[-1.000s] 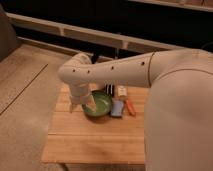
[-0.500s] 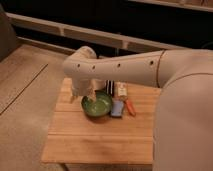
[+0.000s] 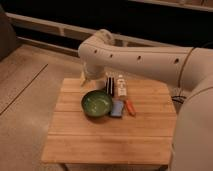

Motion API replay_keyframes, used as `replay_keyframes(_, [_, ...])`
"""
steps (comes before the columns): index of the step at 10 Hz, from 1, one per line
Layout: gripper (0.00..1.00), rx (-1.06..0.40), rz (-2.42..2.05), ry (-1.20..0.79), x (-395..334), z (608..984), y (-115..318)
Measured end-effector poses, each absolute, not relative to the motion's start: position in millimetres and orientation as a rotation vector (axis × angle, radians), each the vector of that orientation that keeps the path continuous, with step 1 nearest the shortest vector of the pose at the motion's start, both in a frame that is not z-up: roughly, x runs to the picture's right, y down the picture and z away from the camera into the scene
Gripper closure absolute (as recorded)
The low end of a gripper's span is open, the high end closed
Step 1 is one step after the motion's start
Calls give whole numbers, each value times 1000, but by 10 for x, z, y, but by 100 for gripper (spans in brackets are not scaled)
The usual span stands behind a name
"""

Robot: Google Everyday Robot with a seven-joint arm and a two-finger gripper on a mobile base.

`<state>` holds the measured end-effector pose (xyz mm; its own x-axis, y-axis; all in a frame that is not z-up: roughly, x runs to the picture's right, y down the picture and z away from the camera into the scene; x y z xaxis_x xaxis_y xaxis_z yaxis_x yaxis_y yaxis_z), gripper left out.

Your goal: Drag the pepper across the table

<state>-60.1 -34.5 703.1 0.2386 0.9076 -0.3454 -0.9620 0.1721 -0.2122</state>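
The small orange-red pepper [image 3: 130, 107] lies on the light-wood table [image 3: 110, 140], right of the middle, next to a blue rectangular object [image 3: 116, 108]. My white arm reaches in from the right and bends down at the table's far left side. My gripper [image 3: 90, 81] hangs behind the green bowl [image 3: 96, 103], well left of the pepper and apart from it. The gripper holds nothing that I can see.
A dark can [image 3: 110, 83] and a white bottle [image 3: 120, 86] stand at the table's far edge behind the pepper. The green bowl sits left of the blue object. A dark wall with a rail runs behind the table; bare floor lies to the left.
The gripper has lifted from over the green bowl and drawn back toward the table's far edge. The pepper, the bowl and the blue object have not moved.
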Motion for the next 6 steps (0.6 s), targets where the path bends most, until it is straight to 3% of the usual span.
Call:
replay_keyframes(3, [35,-456,1380,173,-499,7130,-208])
replay_keyframes(6, [35,-487,1531,241,261,7478,94])
